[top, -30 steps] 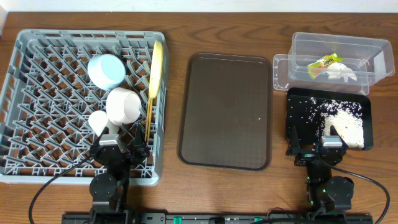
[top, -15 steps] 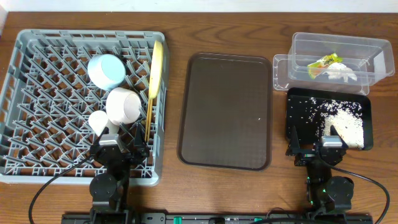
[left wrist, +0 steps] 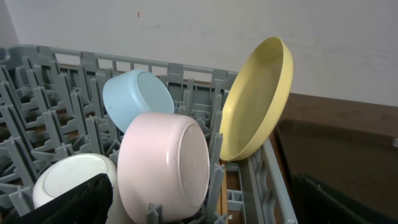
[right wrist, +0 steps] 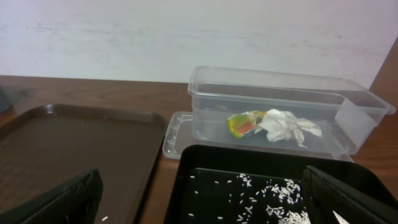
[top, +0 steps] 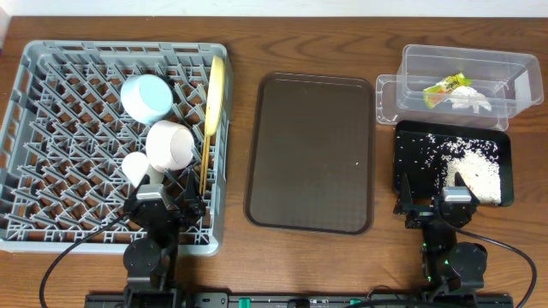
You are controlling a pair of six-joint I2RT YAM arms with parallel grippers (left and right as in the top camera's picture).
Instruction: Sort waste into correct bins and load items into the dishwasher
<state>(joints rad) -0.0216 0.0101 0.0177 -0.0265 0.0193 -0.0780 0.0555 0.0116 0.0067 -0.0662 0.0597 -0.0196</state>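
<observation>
The two arms are mostly black. The left arm (top: 147,255) and the right arm (top: 454,261) each have a round dark joint and a small grey block on top. A thin black cable (top: 56,260) loops off the left one, and another cable (top: 524,261) off the right. The fingers (left wrist: 78,200) are flat and black. Tiny green lights (top: 444,253) glow on the right arm.
</observation>
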